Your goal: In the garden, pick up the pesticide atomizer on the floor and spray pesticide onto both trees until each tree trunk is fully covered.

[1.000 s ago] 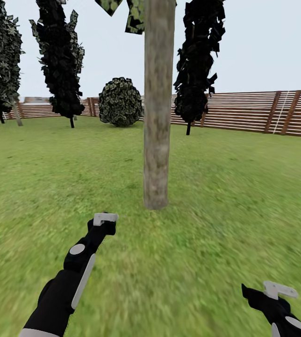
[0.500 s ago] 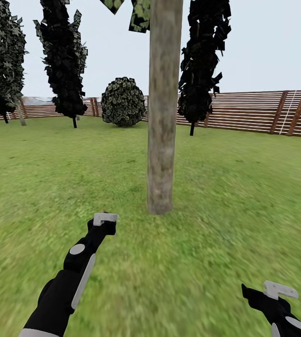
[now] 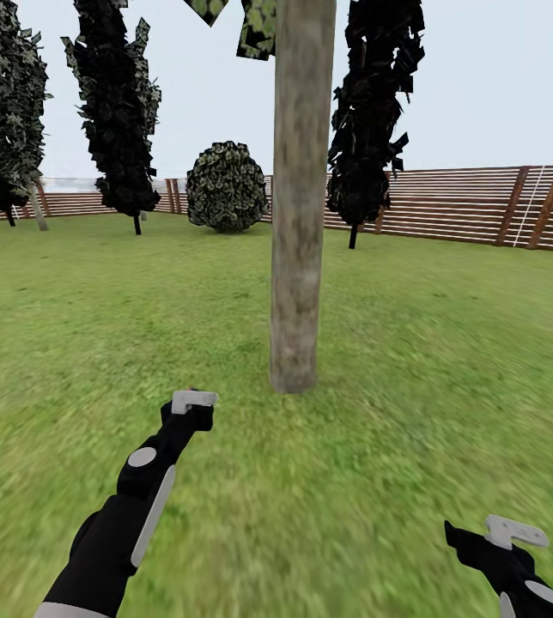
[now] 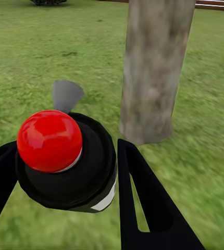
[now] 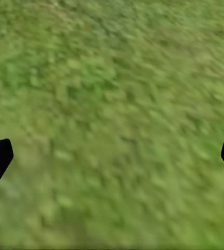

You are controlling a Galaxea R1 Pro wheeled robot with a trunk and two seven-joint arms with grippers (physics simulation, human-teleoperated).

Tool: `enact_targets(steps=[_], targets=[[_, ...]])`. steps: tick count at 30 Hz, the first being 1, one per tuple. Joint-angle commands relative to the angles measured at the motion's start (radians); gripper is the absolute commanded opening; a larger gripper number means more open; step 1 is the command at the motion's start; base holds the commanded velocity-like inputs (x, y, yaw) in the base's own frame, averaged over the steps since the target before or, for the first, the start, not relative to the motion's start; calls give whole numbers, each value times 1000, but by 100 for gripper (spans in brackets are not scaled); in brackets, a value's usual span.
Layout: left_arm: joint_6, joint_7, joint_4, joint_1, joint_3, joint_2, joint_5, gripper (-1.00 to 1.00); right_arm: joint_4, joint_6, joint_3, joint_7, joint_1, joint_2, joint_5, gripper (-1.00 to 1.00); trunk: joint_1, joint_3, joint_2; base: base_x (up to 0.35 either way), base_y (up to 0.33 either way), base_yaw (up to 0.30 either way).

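Red-capped pesticide atomizer (image 4: 65, 156) pinched in left gripper (image 4: 65, 192), near tree trunk (image 3: 300, 206), right gripper (image 5: 112, 156) spread wide over grass (image 5: 112, 94)

A wide green lawn (image 3: 448, 360) runs back to a brown slatted wooden fence (image 3: 465, 206) under a pale, even grey-blue sky (image 3: 483, 77). Three dark narrow trees (image 3: 118, 112) and a round bush (image 3: 226, 186) stand near the fence. A pale post (image 3: 36, 209), perhaps a thin trunk, leans at far left.
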Motion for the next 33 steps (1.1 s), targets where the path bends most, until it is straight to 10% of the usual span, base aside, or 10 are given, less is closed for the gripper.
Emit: enact_targets(steps=[1, 33], targets=[[0, 0, 0, 0, 0, -1, 0, -100, 0, 0, 0, 0, 0, 0, 0, 100, 0, 0, 0, 53, 0, 0], [1, 0, 0, 0, -1, 0, 0, -100, 1, 0, 2, -2, 0, 1, 15, 100, 0, 0, 0, 150, 0, 0]])
